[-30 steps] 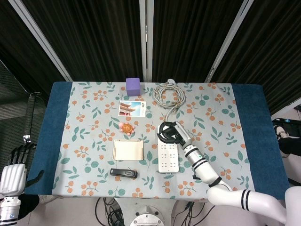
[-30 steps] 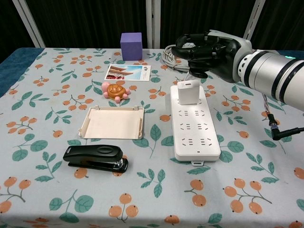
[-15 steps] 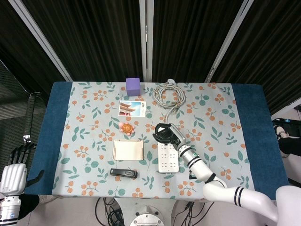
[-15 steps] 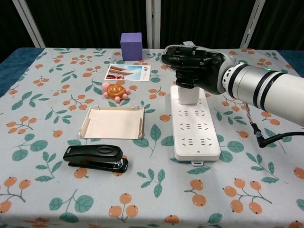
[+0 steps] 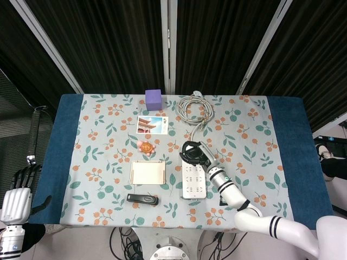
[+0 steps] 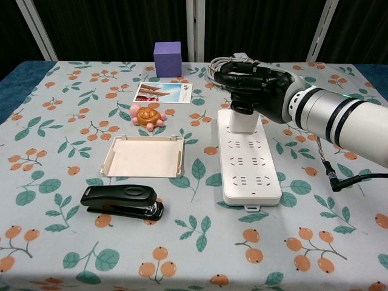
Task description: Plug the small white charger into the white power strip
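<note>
The small white charger (image 6: pixel 241 121) stands upright on the far end of the white power strip (image 6: pixel 250 170), which lies lengthwise right of the table's centre. My right hand (image 6: pixel 254 85) sits on top of the charger with its dark fingers curled down around the upper part, hiding it. In the head view the right hand (image 5: pixel 193 154) covers the charger completely at the far end of the power strip (image 5: pixel 193 187). My left hand (image 5: pixel 16 189) hangs off the table's near left corner, fingers apart and holding nothing.
A coiled grey cable (image 5: pixel 195 108) lies behind the strip. Left of it are a beige tray (image 6: pixel 144 156), a black stapler (image 6: pixel 122 201), an orange turtle toy (image 6: pixel 147 114), a postcard (image 6: pixel 162 92) and a purple cube (image 6: pixel 168 58). A thin black cable (image 6: pixel 351 171) hangs from my right arm, right of the strip.
One second ago my right hand hovered behind the charger, apart from it. It has come forward and down onto the charger's top. The left hand has not moved.
</note>
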Available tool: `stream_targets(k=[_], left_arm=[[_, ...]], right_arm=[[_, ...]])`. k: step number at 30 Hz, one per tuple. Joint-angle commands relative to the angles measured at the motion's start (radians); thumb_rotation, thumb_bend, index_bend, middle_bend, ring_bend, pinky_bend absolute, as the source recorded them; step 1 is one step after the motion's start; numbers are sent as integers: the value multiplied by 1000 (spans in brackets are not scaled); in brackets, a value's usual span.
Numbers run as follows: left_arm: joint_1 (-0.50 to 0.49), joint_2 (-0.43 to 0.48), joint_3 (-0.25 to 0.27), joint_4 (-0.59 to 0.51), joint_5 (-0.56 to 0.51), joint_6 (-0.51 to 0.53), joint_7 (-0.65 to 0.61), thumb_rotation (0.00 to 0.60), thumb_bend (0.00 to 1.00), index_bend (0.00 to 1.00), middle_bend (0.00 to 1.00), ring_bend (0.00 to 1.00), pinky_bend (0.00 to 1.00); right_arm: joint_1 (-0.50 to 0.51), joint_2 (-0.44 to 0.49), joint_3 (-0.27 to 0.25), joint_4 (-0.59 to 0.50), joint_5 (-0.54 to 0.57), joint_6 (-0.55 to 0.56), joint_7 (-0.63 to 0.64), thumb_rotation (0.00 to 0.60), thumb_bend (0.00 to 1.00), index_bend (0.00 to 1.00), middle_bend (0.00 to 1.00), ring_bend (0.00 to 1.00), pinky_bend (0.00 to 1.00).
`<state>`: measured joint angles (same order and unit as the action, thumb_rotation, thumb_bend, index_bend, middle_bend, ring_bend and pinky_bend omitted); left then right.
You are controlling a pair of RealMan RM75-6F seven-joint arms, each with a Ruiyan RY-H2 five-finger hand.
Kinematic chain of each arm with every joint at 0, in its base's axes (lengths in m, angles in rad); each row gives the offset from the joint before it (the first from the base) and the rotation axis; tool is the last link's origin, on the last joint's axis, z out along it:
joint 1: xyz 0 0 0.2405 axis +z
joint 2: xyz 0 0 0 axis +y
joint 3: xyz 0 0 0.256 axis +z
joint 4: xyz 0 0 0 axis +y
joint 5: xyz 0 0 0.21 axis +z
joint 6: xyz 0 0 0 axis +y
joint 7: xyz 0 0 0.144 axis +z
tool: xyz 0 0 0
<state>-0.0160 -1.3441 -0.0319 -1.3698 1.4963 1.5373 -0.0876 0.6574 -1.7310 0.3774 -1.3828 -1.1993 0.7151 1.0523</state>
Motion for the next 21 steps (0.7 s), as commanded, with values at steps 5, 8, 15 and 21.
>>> stream_targets(k=[5,8,15,21], left_arm=[[-1,-3,0,4,-1,-3,-3,600,221,0,45,0,0],[-1,-4,1,8,-1,-3,-6,600,221,0,45,0,0],[2,-6,2,15,-3,-3,-13,600,221,0,45,0,0],[0,-1,0,12,2,3,-11,600,221,0,45,0,0]], right_arm=[[-3,-5,-12,1,-19,11,-14,600,707,1000,950,1000,906],[0,-12,-13,8,-14,13,-29,600,707,1000,950,1000,906],[-5,-11,-7,-10,-19,36,-44,600,708,1000,949,1000,905],[-43,58,-7,-93,-90,115,-41,600,701,1000,950,970,893]])
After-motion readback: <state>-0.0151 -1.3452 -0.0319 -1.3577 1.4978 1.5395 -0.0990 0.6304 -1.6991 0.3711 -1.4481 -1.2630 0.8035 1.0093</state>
